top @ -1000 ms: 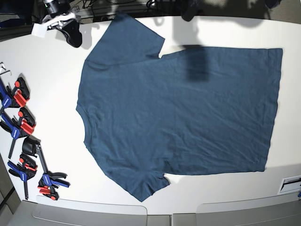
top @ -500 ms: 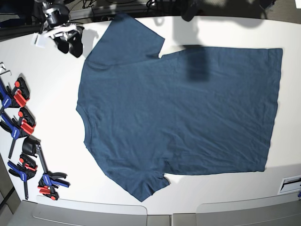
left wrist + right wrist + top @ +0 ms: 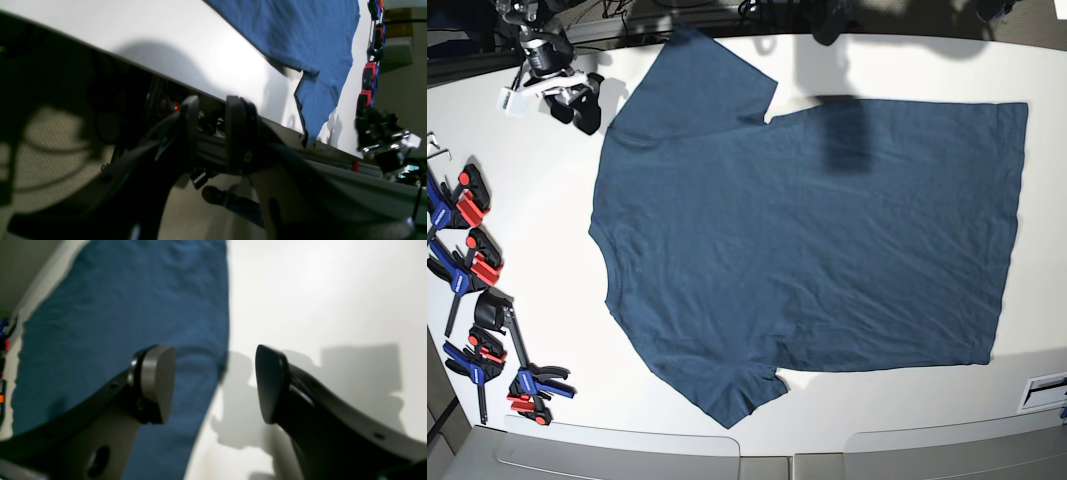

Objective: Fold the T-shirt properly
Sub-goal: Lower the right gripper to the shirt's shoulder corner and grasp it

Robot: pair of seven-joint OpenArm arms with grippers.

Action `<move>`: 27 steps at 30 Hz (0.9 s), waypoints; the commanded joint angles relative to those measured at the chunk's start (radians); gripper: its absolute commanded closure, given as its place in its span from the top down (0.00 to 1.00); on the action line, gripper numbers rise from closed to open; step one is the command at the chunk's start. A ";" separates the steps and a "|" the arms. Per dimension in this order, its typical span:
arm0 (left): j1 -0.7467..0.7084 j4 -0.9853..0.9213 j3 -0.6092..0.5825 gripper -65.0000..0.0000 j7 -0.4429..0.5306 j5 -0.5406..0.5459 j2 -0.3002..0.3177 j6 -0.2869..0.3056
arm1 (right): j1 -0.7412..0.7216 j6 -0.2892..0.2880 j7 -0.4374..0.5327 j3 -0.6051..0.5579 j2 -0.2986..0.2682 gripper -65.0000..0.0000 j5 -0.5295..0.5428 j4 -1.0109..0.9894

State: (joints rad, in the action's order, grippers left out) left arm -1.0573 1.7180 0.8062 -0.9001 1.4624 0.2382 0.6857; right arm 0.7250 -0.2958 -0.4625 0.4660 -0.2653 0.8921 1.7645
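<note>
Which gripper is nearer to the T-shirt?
Right. The right gripper hovers open over the edge of the T-shirt; the left gripper hangs beyond the table's edge, away from the cloth.

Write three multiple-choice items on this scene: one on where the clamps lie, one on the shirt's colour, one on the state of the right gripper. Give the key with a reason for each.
1. In the base view, where do the clamps lie on the table?
A. Along its left edge
B. On the T-shirt
C. At its right edge

2. What colour is the T-shirt?
A. White
B. Dark navy-teal
C. Red

3. How does the right gripper stand?
A. Shut on a sleeve
B. Shut on nothing
C. Open, holding nothing

Key: 1 A, the red and blue clamps sit left of the shirt, apart from it. 2 B, the cloth is dark blue-teal in all views. 3 C, the right wrist view shows a wide gap between the pads, with nothing in it.
</note>
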 commanded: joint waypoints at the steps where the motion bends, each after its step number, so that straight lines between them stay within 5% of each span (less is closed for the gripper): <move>1: -0.016 0.012 0.011 0.20 0.011 0.021 0.006 0.012 | -0.005 -0.011 0.021 0.006 -0.010 0.54 0.021 -0.005; 19: 0.049 0.012 0.011 0.20 0.003 0.021 0.006 0.012 | -0.193 -0.072 -0.072 -0.012 -0.008 0.54 0.063 -0.292; 27: 0.049 0.012 0.011 0.20 0.002 0.021 0.006 0.012 | -0.196 -0.071 -0.072 -0.177 -0.009 0.54 0.001 -0.292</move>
State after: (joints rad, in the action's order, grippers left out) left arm -0.9916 1.7176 0.8062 -0.9134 1.4620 0.2382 0.6857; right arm 0.5156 -0.3904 -0.4732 0.2920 -0.2687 0.9295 1.4746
